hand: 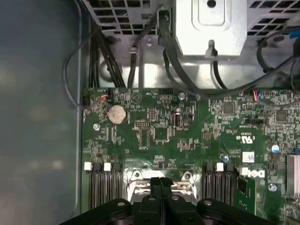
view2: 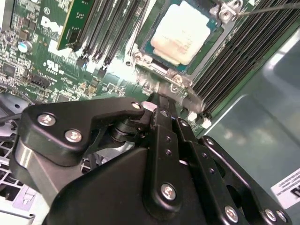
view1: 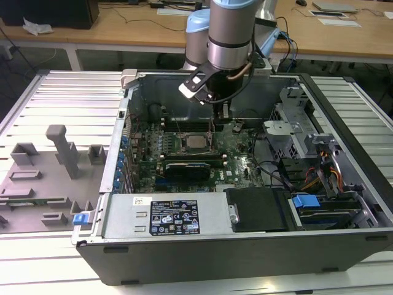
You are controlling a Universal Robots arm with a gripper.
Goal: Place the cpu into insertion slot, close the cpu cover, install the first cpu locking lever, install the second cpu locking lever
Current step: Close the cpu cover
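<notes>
The cpu point(view1: 195, 142) lies flat in the insertion slot point(view1: 183, 150) in the middle of the motherboard, its pale metal top point(view2: 179, 32) facing up. Silver metal of the cpu cover point(view2: 158, 70) frames the chip's edge. A thin wire lever point(view2: 267, 8) runs off from a bracket at one socket corner. My gripper point(view1: 222, 118) hangs just behind the socket, toward the exterior view's right. Its black fingers point(hand: 161, 182) are pressed together and shut, with nothing visible between them. In the second wrist view the gripper point(view2: 157, 104) sits low beside the socket's edge.
The open grey case point(view1: 202, 252) walls in the board. Long black memory slots point(view2: 243, 56) flank the socket. A coin battery point(hand: 116, 114), cables point(hand: 168, 56) and a metal drive cage point(view1: 288, 132) lie nearby. Grey fixture blocks point(view1: 58, 150) stand on the table at the exterior view's left.
</notes>
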